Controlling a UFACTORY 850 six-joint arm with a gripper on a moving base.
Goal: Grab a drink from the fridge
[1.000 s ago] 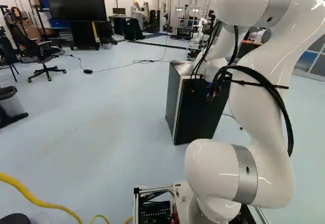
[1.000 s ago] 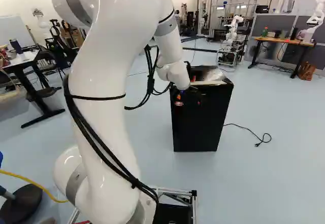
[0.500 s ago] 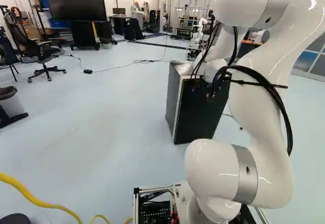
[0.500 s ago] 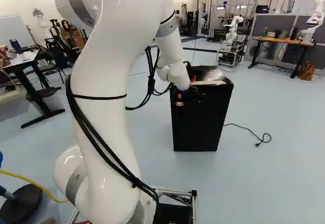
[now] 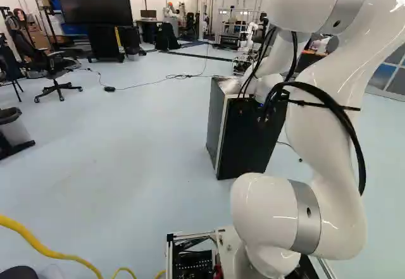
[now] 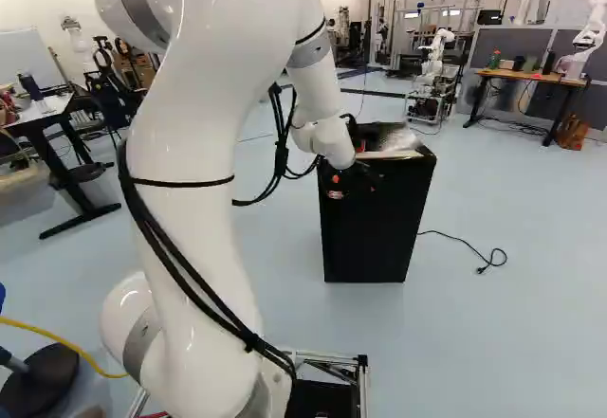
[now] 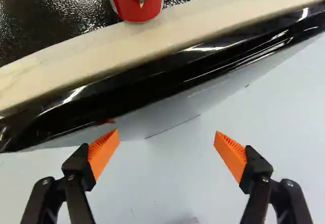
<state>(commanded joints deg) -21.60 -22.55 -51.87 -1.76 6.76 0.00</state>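
Note:
In front of the upper part of the black fridge (image 6: 375,238), my gripper (image 6: 354,183) shows small and dark in the right base view. Seen from the wrist, the gripper (image 7: 166,135) is open, its orange pads wide apart with nothing between them. Ahead of the fingers runs the fridge's glossy black edge, with a pale band (image 7: 203,26) behind it. Beyond that lies the dark textured top (image 7: 56,10). A red can (image 7: 141,0) is on this top beside the pale band, only partly in view. The can cannot be made out clearly in the base views.
A black cable (image 6: 465,240) lies on the floor to the fridge's right in the right base view. Another robot (image 6: 436,48) stands farther back. An office chair (image 5: 54,70) and a yellow cable (image 5: 38,244) show in the left base view.
My arm's upper section has swayed very slightly against its lowest joint. The gripper stays close before the fridge. Base and fridge have not moved.

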